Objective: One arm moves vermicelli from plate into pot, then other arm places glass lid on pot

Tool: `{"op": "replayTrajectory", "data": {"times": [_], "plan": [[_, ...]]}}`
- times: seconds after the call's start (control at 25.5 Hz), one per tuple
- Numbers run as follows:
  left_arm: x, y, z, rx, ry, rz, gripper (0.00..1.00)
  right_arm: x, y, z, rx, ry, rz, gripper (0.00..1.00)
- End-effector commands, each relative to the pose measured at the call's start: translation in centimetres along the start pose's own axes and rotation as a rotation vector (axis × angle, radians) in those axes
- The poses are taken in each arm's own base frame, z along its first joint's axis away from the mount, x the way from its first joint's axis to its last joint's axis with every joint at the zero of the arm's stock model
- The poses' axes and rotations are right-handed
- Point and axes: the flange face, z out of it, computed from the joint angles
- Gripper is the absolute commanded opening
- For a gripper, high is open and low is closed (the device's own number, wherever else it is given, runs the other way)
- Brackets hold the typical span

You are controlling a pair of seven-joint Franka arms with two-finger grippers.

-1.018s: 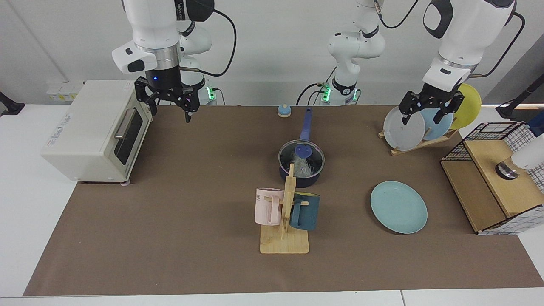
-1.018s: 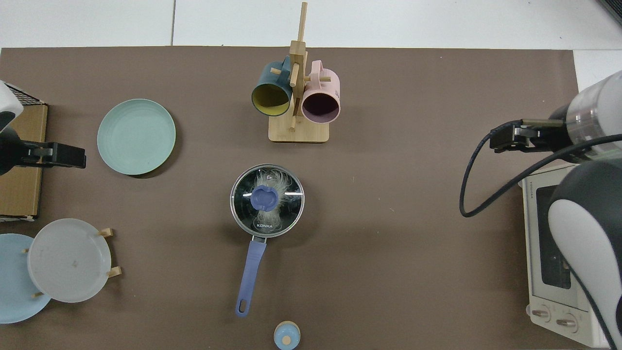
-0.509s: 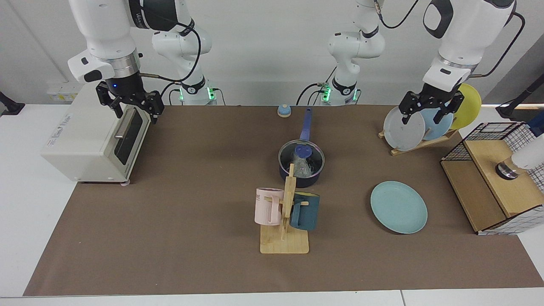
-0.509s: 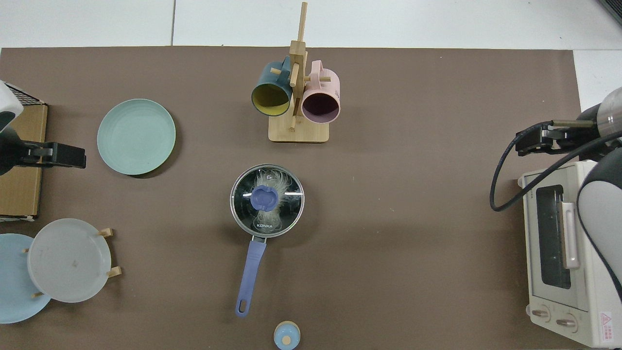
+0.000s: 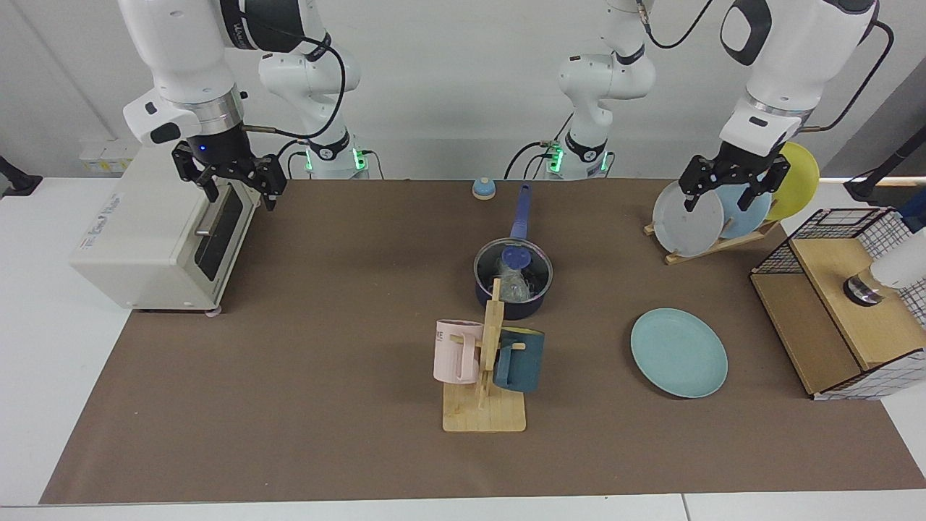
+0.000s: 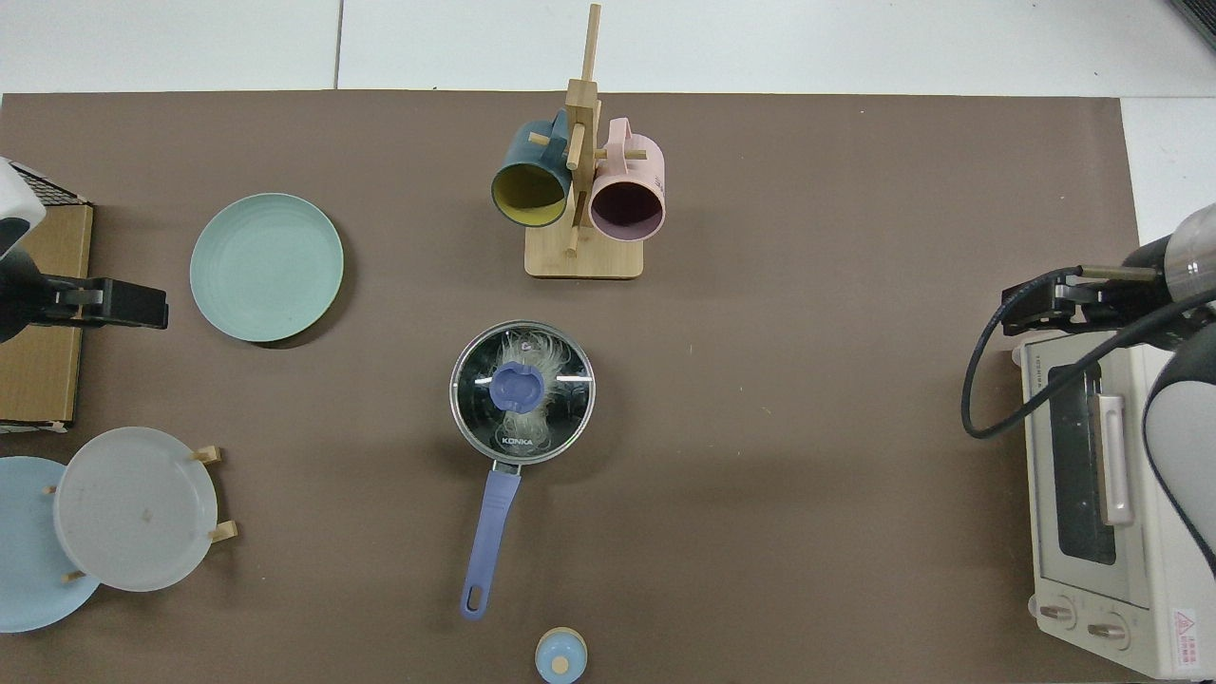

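The right hand [image 5: 236,192] hangs over the top front edge of the toaster oven [image 5: 155,224], at the far side of the table [image 5: 325,405]. Its fingers are spread apart and hold nothing. A moment ago it was a bit higher and nearer the oven's outer side; a second ago it was out over the brown mat, closer to the pot.

The left hand [image 5: 732,191] waits in the air in front of the plate rack [image 5: 712,242], just by the grey plate [image 5: 687,210]. Its fingers are apart too, and it holds nothing. It has not moved.

The pot [image 6: 522,392] sits in the middle of the table with the lid [image 6: 551,366] on it. The vermicelli [image 6: 538,356] shows through the glass, inside the pot. The green plate [image 6: 267,267] is bare. A cup stand [image 5: 483,405] with two cups stands between the pot and the camera and hides part of the pot in the facing view.
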Motion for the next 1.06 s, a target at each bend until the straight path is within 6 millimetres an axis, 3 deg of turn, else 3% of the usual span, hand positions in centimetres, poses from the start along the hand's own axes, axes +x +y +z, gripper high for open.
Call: {"op": "replayTrajectory", "data": {"times": [0.0,1.02], "plan": [[-0.09,-0.03,-0.17,-0.013,-0.006,-0.011,1.00,-0.78,0.48,0.18,0.025,0.009,-0.004,0.99],[-0.09,-0.02,-0.17,-0.013,-0.006,-0.011,1.00,-0.76,0.88,0.29,0.066,-0.001,0.000,0.99]]}}
